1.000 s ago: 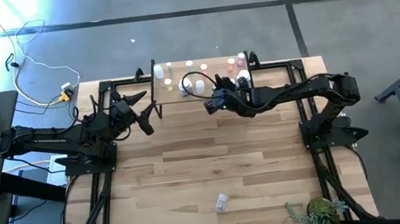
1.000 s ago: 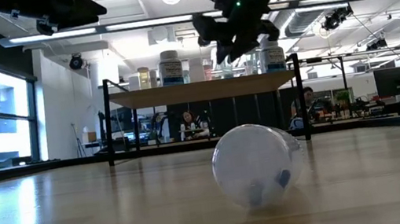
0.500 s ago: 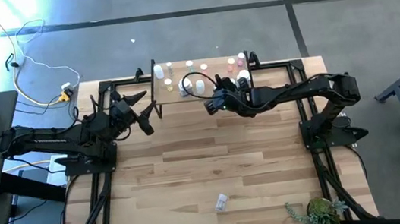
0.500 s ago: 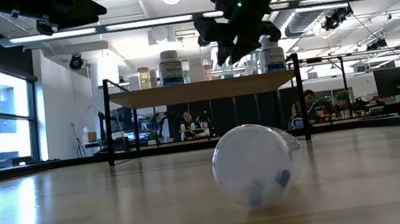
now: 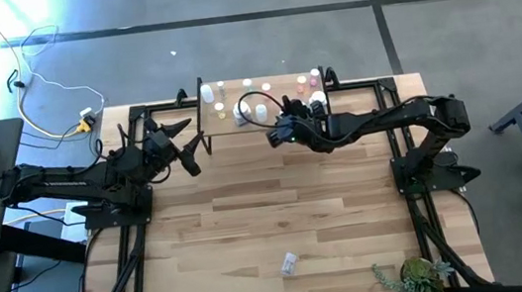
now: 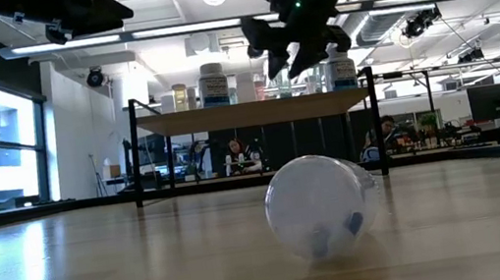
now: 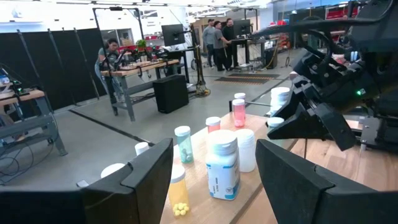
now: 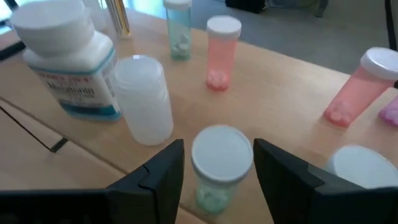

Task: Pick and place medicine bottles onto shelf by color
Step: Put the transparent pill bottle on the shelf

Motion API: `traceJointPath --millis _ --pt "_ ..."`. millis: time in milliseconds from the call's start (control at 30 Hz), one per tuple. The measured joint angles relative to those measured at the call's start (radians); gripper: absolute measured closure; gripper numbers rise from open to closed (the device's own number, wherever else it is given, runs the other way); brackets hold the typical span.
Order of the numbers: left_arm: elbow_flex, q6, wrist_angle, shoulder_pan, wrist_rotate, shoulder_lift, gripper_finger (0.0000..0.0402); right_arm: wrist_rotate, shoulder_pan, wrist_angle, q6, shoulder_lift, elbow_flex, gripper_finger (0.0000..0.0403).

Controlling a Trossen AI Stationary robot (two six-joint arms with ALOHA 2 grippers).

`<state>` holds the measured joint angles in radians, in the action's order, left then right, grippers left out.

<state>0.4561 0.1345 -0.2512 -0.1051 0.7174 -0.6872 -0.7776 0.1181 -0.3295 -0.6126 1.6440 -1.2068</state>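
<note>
The shelf (image 5: 266,108) stands at the table's far edge, its light-wood board (image 6: 251,112) raised on black legs. Several medicine bottles stand on it: a big white one with a blue label (image 8: 65,68), a frosted one (image 8: 146,99) and pink ones (image 8: 221,53). My right gripper (image 8: 219,148) hovers open over the shelf (image 6: 296,59), its fingers on either side of a white-capped greenish bottle (image 8: 222,168) that stands on the board. My left gripper (image 5: 189,145) waits open at the shelf's left end. A clear bottle (image 6: 325,206) lies on its side near the table's near edge (image 5: 289,261).
Black frame rails (image 5: 127,272) run along both table sides. A small plant (image 5: 417,274) sits at the near right corner. The wide middle of the tabletop (image 5: 278,199) holds only the fallen clear bottle. People (image 6: 237,152) work at benches in the room behind.
</note>
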Motion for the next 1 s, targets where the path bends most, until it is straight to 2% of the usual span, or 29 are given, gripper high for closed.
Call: traceJointPath --millis 233,467,667,833,1000 --pt "0.000 0.000 0.000 0.000 0.000 0.000 0.0181 -0.041 0.000 0.027 0.016 0.000 -0.006 0.0219" --pt "0.000 0.000 0.000 0.000 0.000 0.000 0.0181 -0.045 0.000 0.027 0.118 0.000 -0.078 0.0219" --pt "0.000 0.000 0.040 0.000 -0.007 0.001 0.0181 -0.021 -0.010 0.015 0.120 0.000 -0.135 0.0219" --pt "0.000 -0.018 0.156 0.002 -0.118 0.002 0.0181 0.062 -0.044 -0.005 0.098 0.000 -0.200 0.0219" --pt "0.000 -0.148 0.285 0.002 -0.240 0.002 0.0181 0.114 -0.100 -0.083 0.015 0.000 -0.274 0.0219"
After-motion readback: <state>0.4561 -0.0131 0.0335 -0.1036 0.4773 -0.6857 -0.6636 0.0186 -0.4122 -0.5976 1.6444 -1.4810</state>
